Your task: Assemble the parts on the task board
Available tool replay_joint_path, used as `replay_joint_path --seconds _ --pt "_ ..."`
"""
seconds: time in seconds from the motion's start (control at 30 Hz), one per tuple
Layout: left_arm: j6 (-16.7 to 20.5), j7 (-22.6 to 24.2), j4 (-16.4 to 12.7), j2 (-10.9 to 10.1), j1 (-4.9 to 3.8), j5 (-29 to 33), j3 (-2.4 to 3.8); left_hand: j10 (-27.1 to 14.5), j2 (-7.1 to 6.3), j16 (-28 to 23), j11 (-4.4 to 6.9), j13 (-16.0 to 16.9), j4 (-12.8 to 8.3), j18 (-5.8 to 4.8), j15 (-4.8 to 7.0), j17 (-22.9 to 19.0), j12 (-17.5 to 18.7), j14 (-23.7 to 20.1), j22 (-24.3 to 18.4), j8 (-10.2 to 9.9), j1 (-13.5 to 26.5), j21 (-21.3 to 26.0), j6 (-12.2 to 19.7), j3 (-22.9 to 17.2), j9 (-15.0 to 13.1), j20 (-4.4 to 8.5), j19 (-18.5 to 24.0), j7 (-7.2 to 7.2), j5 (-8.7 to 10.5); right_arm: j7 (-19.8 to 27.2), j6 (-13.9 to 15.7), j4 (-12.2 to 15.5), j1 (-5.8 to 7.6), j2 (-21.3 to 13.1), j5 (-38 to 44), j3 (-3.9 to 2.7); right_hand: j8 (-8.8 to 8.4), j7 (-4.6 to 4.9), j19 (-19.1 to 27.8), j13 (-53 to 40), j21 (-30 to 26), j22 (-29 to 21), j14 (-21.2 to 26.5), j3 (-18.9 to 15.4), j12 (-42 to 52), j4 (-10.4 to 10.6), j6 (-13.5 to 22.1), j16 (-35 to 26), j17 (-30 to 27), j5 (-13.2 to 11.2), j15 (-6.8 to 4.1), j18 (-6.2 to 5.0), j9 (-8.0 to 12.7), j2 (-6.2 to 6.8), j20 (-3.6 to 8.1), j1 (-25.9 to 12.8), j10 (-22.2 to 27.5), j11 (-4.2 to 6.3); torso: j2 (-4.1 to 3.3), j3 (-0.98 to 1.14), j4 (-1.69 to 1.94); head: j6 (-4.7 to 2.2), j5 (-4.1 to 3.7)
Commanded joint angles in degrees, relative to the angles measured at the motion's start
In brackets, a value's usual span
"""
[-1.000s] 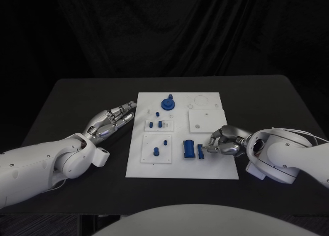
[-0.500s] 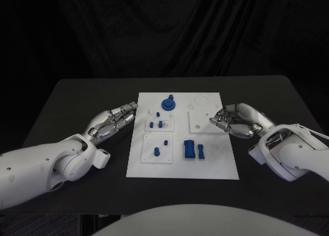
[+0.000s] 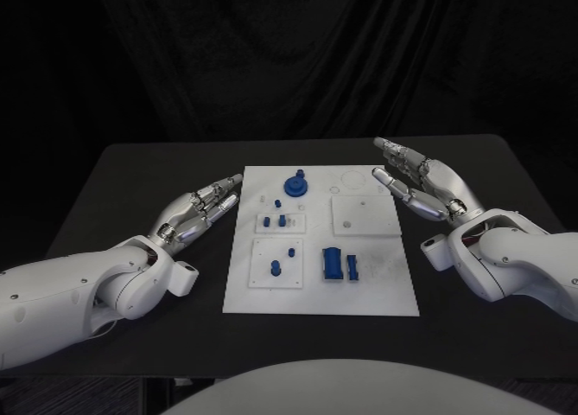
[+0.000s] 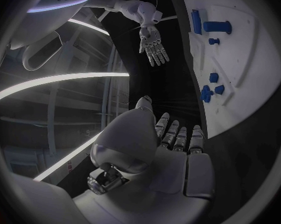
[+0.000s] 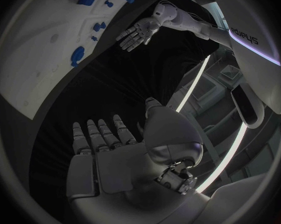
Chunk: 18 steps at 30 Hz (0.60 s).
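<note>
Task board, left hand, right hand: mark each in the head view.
task board (image 3: 386, 290): head view, bare white surface by its near right corner.
left hand (image 3: 199, 213): head view, middle of the hand.
right hand (image 3: 420, 181): head view, middle of the hand.

One white task board (image 3: 320, 298) lies on one black desk (image 3: 114, 186). It carries three raised white rectangular plates (image 3: 365, 213) and several small blue parts (image 3: 331, 263); the smallest are hard to count. Two hands: left hand (image 3: 198, 211), right hand (image 3: 420, 181).
</note>
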State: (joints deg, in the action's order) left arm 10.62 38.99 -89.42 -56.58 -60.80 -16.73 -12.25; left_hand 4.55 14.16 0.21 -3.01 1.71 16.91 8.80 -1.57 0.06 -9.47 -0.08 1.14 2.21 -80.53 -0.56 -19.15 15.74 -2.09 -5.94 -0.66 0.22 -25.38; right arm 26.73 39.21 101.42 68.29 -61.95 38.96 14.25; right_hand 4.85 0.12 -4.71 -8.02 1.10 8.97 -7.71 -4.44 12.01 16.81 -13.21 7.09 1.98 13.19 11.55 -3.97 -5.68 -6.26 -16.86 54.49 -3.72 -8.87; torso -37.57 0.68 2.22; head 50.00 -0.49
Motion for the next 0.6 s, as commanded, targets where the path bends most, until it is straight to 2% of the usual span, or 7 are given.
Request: replay_joint_path --seconds 0.03,0.3,0.33,0.37,0.43,0.47,0.6 --pt "-0.43 11.17 0.3 0.73 -0.29 4.31 0.09 0.0 0.4 -0.21 -0.49 -0.07 -0.07 -0.46 -0.59 -0.06 0.52 0.08 -0.05 -0.31 1.34 0.04 0.84 0.61 0.12 -0.51 0.01 -1.66 1.53 7.94 -7.86 -1.37 -0.03 0.88 -11.3 -0.03 -1.65 -1.49 1.33 2.27 -0.19 -1.97 2.81 -2.33 -1.87 -0.07 1.7 -1.37 -0.34 -0.8 0.31 0.36 1.59 -0.86 -0.01 0.44 1.64 1.0 2.13 0.54 -0.74 0.0 0.65" --pt "-1.77 11.59 1.68 2.4 -0.31 6.57 0.09 -0.4 1.19 -0.21 0.37 -0.18 -0.1 0.33 -1.04 -0.06 1.46 0.08 -0.06 -0.58 3.64 0.01 4.63 1.52 0.39 -1.85 -0.01 -4.9 4.41 10.3 -11.78 -3.93 -0.34 2.45 -14.15 -0.03 -3.17 -2.86 2.0 4.9 -0.28 -3.6 5.23 -6.69 -3.13 -0.11 1.57 -2.1 -0.71 -0.06 -1.59 0.23 3.18 -2.72 -0.01 3.37 2.64 3.23 4.18 0.93 -1.79 0.0 2.07" --pt "-0.55 0.0 1.56 2.21 -0.21 3.96 0.06 -4.55 -3.36 -0.21 3.01 -1.71 -5.11 -2.63 1.57 -0.06 3.77 0.08 -1.14 -2.21 26.31 0.56 8.84 -3.89 2.09 0.76 0.66 -0.22 10.55 7.04 -7.69 -3.65 -0.15 2.41 -10.39 -0.02 -4.85 -0.12 4.71 8.02 -1.1 -8.97 7.71 -3.13 -5.65 -5.15 5.13 -7.09 -1.98 -4.08 -4.63 3.97 5.68 -0.12 4.98 -14.35 3.72 4.79 3.28 0.66 -1.23 0.0 1.66" --pt "-0.49 -0.01 1.56 2.22 -0.21 3.98 0.08 -4.55 -3.43 -0.21 3.01 -1.71 -5.08 -2.64 1.57 -0.06 3.77 0.08 -1.14 -2.21 26.86 0.56 9.09 -3.87 2.09 0.76 0.66 -0.22 10.78 7.03 -7.66 -3.66 -0.16 2.44 -10.45 -0.05 -4.85 -0.12 4.71 8.02 -1.1 -8.97 7.71 -2.83 -6.02 -5.7 5.56 -7.09 -1.98 -4.56 -4.97 3.97 5.68 -0.23 5.57 -15.1 3.72 8.87 3.29 0.66 -1.23 -0.03 1.66" --pt "0.17 -0.19 1.52 2.41 -0.2 4.23 0.32 -4.55 -4.21 -0.21 3.01 -1.71 -5.9 -2.63 1.57 -0.06 4.27 0.08 -1.14 -2.21 30.93 0.56 9.94 -4.68 2.09 0.78 0.66 -0.22 11.86 6.94 -7.37 -3.84 -0.35 2.79 -11.11 -0.38 -4.85 -0.12 4.71 8.02 -1.1 -8.97 7.71 -0.1 -12.01 -9.85 8.4 -7.09 -1.98 -7.71 -7.33 3.97 5.68 1.82 9.76 -30.05 3.72 8.87 3.36 0.63 -1.25 -0.36 1.64" --pt "0.63 -0.31 1.49 2.54 -0.18 4.4 0.48 -4.55 -4.6 -0.21 3.01 -1.71 -6.34 -2.64 1.57 -0.06 4.52 0.08 -1.14 -2.21 32.94 0.56 10.32 -5.12 2.09 0.94 0.66 -0.22 12.42 6.88 -7.17 -3.97 -0.48 3.03 -11.57 -0.61 -4.85 -0.12 4.71 8.02 -1.1 -8.97 7.71 4.44 -12.01 -11.11 13.21 -7.09 -1.98 -8.7 -11.55 3.97 5.68 6.26 11.04 -34.51 3.72 8.87 3.4 0.61 -1.27 -0.59 1.62" --pt "3.68 -1.14 1.3 3.41 -0.11 5.55 1.57 -4.55 -6.0 -0.21 3.01 -1.71 -7.92 -3.26 1.57 -0.06 5.24 0.08 -1.14 -2.21 39.98 0.56 11.5 -6.71 2.09 1.66 0.66 -0.22 14.34 6.45 -5.82 -4.81 -1.33 4.62 -14.63 -2.13 -4.85 -0.12 4.71 8.02 -1.1 -8.97 7.71 4.44 -12.01 -16.81 13.21 -7.09 -1.98 -13.19 -11.55 3.97 5.68 6.26 16.86 -44.73 3.72 8.87 3.71 0.48 -1.37 -2.12 1.5"
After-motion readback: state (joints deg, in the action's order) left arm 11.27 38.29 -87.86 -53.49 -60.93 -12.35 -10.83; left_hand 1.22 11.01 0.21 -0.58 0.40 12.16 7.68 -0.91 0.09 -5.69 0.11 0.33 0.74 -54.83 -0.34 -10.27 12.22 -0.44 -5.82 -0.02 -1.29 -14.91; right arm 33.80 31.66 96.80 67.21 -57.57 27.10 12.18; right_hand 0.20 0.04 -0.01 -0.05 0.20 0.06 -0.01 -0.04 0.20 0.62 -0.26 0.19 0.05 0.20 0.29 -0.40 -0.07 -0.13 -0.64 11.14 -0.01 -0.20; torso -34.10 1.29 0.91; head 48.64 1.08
